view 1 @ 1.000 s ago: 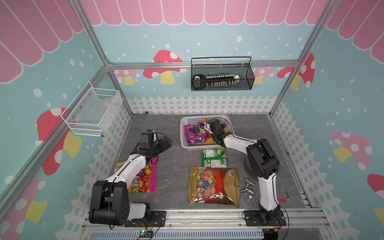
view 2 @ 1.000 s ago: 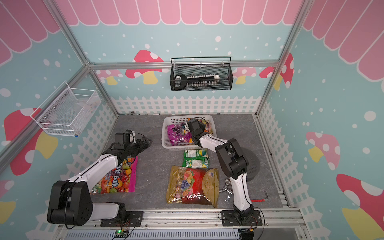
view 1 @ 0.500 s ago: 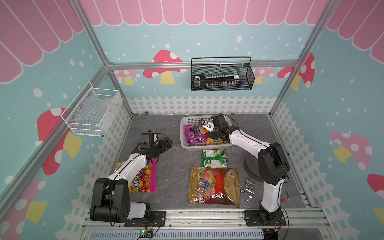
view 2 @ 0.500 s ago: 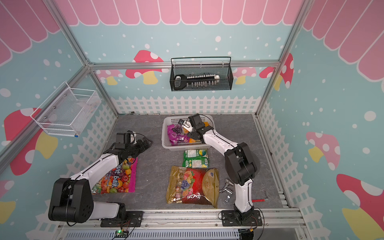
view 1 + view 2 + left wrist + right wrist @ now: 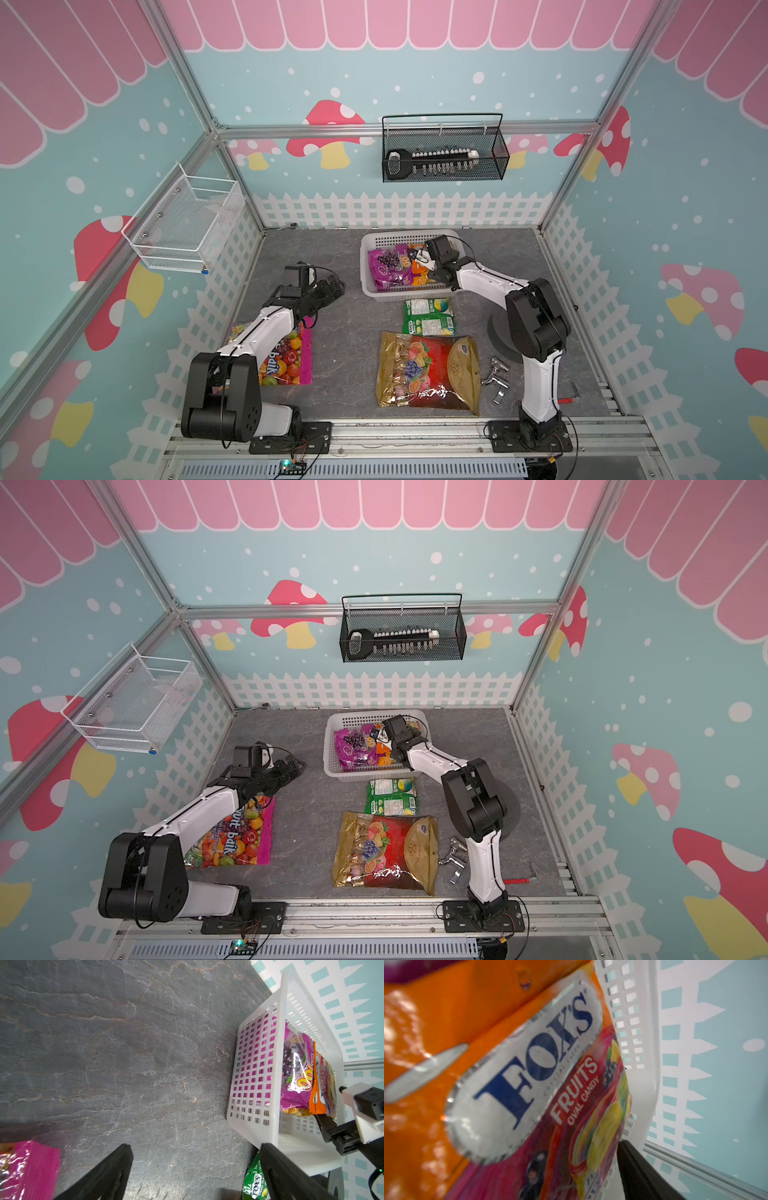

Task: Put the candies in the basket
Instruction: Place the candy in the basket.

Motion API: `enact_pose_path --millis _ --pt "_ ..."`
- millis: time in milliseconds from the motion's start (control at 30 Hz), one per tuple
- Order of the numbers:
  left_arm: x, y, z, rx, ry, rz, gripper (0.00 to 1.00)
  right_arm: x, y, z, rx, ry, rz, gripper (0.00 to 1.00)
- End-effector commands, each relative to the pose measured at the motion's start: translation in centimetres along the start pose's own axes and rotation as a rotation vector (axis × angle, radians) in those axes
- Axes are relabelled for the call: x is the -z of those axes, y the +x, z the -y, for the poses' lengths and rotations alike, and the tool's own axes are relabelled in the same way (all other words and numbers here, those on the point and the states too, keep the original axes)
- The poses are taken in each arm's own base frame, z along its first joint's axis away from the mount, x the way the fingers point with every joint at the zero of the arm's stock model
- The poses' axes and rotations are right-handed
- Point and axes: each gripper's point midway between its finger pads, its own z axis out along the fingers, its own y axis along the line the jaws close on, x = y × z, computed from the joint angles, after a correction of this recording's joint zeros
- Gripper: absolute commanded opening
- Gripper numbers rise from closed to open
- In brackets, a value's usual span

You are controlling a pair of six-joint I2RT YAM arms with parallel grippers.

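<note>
Sitting in basket (image 5: 390,295) w/ right hand (image 5: 426,266) just beside orange FOX'S bag (image 5: 529,1059); can't tell if gripping. Risk on pull-out: snagging film, dragging bag over rim. Left hand (image 5: 195,1147) wide, empty.

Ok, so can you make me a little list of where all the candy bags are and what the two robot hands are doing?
in the basket: purple bag, orange FOX'S bag, a bit of a yellow-orange bag peeking out by the purple one
on the table, outside: green FOX'S bag, red-gold fruit bag, clear multicoloured bag with pink edge
left gripper: open, empty, over bare table
right gripper: in the basket at the orange bag; grip unclear
bags left to move: three
</note>
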Motion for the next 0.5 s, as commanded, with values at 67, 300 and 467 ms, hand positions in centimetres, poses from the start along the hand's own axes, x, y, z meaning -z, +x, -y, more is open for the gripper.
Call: enact_pose_path --millis 67,300,467 --pt "-0.3 -0.1 0.0 -0.014 0.007 -0.004 0.99 -0.3 -1.5 1.1 -0.093 -0.015 0.064 0.72" --pt "-0.2 0.1 0.0 -0.017 0.011 -0.009 0.99 3.1 -1.9 -1.5 -0.141 -0.217 0.141 0.74" --pt "-0.4 0.2 0.5 -0.028 0.037 -0.018 0.99 6.5 -2.7 -1.7 -0.187 -0.293 0.238 0.76"
